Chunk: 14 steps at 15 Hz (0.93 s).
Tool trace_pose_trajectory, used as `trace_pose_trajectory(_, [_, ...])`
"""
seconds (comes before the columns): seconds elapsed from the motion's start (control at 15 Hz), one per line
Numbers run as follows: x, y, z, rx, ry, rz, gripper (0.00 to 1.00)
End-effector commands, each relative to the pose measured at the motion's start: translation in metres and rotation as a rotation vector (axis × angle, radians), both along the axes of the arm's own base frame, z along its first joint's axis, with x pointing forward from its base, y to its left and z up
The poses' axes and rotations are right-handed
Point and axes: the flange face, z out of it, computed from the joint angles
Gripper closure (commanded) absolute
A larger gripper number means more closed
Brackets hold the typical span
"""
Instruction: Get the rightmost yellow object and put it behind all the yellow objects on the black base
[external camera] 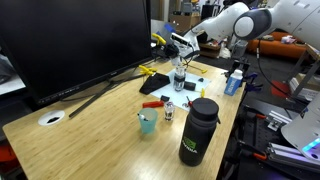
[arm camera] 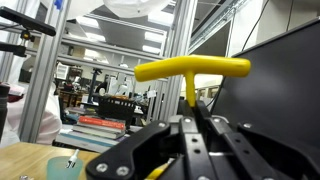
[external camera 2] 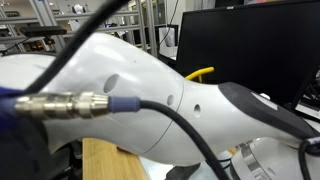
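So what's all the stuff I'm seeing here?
light wooden table: one, tan, under everything
large flat black monitor: one, black, at one end of the table
thin-legged flat black monitor stand: one, black, splayed on the table
small flat yellow pieces: a few, yellow, on the stand; exact count unclear
yellow T-shaped piece: one, yellow, held up in the claw
tall dark cylindrical bottle: one, black, at the table's edge
small teal cup: one, teal, near the bottle
flat red item: one, red, mid-table
white ring: one, white, by the monitor
white robot arm: one, white
claw: one, black, shut on the yellow T-shaped piece
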Motion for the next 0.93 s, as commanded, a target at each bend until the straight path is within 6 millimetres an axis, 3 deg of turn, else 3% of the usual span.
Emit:
trace_pose_trajectory(0.0, [0.005, -0.004, -0.011, 0.058, 0.037, 0.005, 0.98])
trace_pose_trajectory(0.27, [0.005, -0.002, -0.029, 0.062, 0.063, 0.005, 0.98])
trace_pose_trajectory(0.33, [-0.002, 0.003, -0.032, 0.042, 0.062, 0.008, 0.91])
trace_pose_trajectory(0.8, [0.001, 0.003, -0.033, 0.044, 0.055, 0.01, 0.91])
trace_pose_trajectory(0.87, [0.001, 0.003, -0.033, 0.044, 0.055, 0.01, 0.98])
